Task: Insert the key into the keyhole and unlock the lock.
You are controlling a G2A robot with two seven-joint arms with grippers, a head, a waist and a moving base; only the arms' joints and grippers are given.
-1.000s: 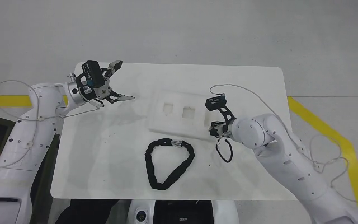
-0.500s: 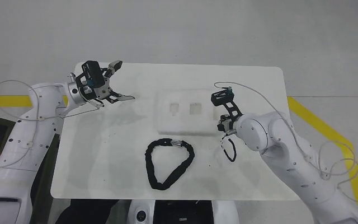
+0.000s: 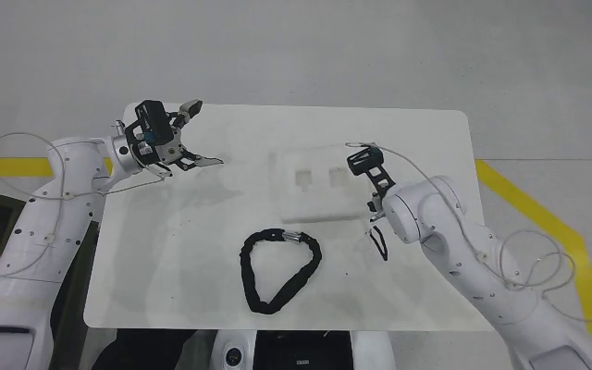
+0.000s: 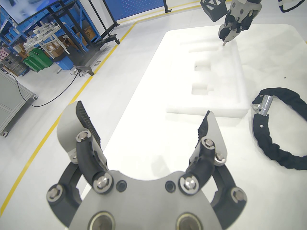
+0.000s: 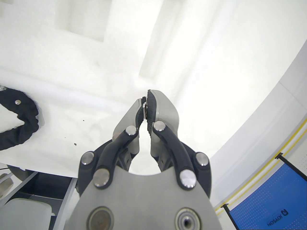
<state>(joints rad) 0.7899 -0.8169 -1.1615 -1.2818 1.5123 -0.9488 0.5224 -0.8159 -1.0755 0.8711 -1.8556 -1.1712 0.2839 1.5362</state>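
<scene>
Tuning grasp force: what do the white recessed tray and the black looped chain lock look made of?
White recessed tray: likely matte moulded foam; soft rounded edges, grainy surface. Black looped chain lock: probably a woven fabric sleeve over a chain, wrinkled and lumpy; its silver cylinder looks like polished metal, bright highlights.

Your white, round-cornered table (image 3: 185, 259) carries a white foam tray (image 3: 314, 205) with rectangular recesses near its middle. Close by, on the robot's side, a black sleeved chain lock (image 3: 248, 277) lies in a closed loop.
</scene>
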